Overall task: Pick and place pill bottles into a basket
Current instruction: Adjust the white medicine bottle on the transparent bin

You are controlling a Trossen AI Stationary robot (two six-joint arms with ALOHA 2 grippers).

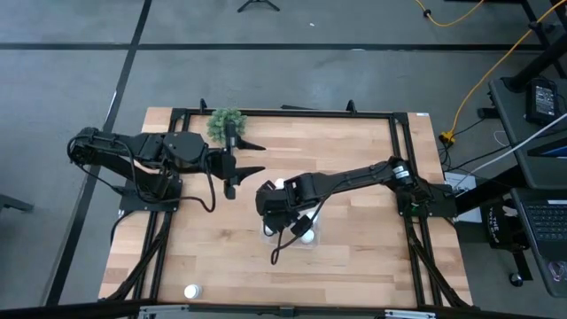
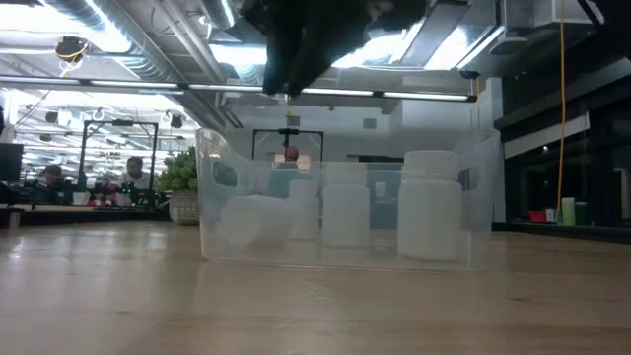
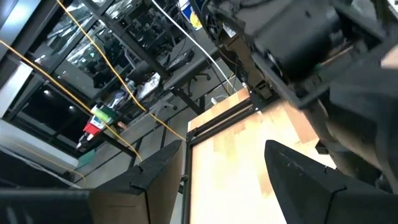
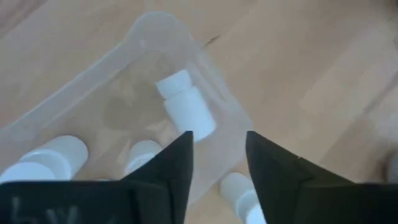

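The clear tray stands mid-table and holds several white pill bottles. In the low view, one bottle lies on its side on the tray's floor and others stand upright. My right gripper hangs open and empty above the tray, over the lying bottle. It also shows in the high view. One more bottle stands alone near the table's near left corner. My left gripper is open and empty, held level to the left of the tray.
The green bushy plant stands at the far edge, just behind my left gripper. Another bottle shows by the tray's wall; whether it is inside or outside, I cannot tell. Bare wood lies left and right of the tray.
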